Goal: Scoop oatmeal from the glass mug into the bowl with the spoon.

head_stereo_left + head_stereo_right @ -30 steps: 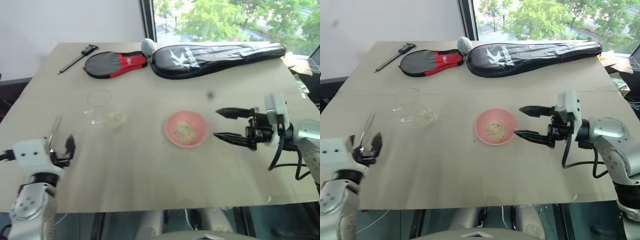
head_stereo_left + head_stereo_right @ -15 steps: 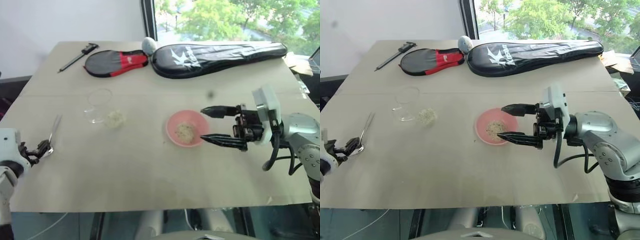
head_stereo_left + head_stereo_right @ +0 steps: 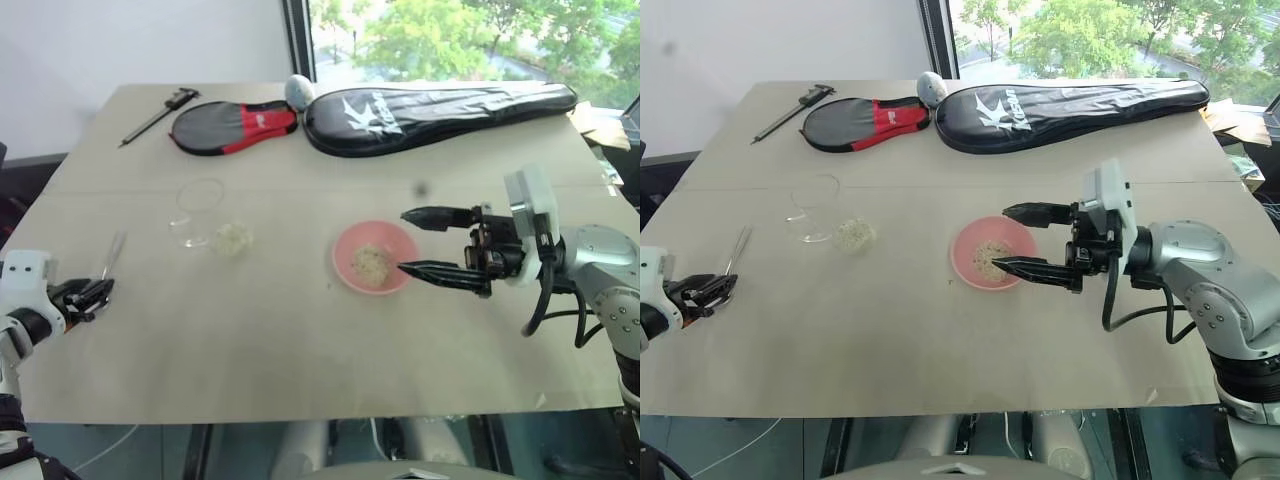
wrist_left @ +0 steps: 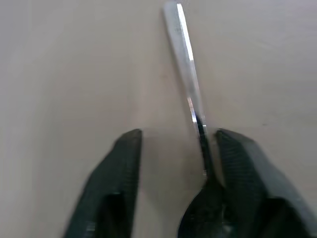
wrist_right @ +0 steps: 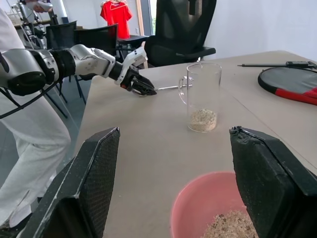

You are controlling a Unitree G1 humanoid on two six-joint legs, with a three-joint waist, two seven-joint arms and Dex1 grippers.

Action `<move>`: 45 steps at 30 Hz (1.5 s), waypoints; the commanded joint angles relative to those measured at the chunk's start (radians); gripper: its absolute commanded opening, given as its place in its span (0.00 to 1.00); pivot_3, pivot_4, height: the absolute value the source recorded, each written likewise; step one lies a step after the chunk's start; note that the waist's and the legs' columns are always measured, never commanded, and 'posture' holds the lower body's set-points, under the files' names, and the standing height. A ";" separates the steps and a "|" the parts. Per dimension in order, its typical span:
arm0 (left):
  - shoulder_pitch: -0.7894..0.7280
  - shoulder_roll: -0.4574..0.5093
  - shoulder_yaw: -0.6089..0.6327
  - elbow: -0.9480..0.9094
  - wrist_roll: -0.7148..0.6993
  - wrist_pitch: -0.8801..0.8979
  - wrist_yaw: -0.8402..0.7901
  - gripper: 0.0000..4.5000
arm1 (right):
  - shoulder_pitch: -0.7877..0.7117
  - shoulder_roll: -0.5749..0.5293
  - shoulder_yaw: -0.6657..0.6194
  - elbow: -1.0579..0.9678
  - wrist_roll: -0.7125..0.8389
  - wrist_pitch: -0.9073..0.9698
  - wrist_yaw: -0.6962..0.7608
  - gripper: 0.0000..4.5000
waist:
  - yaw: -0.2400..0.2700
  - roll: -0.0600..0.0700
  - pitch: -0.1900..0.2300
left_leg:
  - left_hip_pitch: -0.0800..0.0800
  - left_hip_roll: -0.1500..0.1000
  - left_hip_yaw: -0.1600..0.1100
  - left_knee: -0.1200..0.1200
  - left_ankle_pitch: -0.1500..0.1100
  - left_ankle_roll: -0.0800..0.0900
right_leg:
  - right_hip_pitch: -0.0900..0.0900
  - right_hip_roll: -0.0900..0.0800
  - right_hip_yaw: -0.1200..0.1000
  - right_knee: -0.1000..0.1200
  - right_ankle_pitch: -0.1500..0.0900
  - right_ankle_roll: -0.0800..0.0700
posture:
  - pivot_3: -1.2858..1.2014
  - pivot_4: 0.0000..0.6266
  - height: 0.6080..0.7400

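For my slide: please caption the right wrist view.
Right hand open above pink bowl; glass mug of oatmeal behind.

Left gripper [image 4: 173, 144] fingers apart; right gripper [image 3: 403, 241] fingers spread wide.

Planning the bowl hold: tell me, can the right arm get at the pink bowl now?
Probably yes: the open right end effector already hovers at the pink bowl rim, nothing standing between them.

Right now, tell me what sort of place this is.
Probably an office or lab used as a test room. Black office chairs stand past the table, a large window behind it looks onto green trees, and racket bags lie on the table.
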 commanded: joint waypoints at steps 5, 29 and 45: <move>0.017 -0.027 -0.019 0.106 0.022 -0.061 0.006 0.00 | -0.028 0.004 -0.016 -0.025 0.011 -0.010 -0.003 0.79 | -0.007 0.008 -0.004 | 0.001 0.000 0.001 0.000 0.000 0.000 | 0.000 0.000 0.001 0.001 0.000 0.000 | 0.52 0.24 1.00; -0.173 -0.056 -0.081 -1.091 -0.457 0.117 0.189 0.00 | -0.440 0.280 -0.036 0.218 0.090 0.200 -0.429 0.79 | -0.027 -0.016 0.000 | -0.011 0.000 0.002 0.003 0.003 -0.004 | -0.009 -0.001 -0.002 0.001 0.001 0.002 | 0.52 0.24 1.00; -0.257 -0.139 -0.363 -1.117 -0.357 0.143 0.027 0.00 | -0.621 0.542 -0.111 0.377 0.289 0.396 -0.776 0.79 | -0.036 -0.015 0.000 | -0.013 0.000 0.003 0.004 0.004 -0.004 | -0.013 0.000 -0.001 0.004 0.001 0.002 | 0.52 0.24 1.00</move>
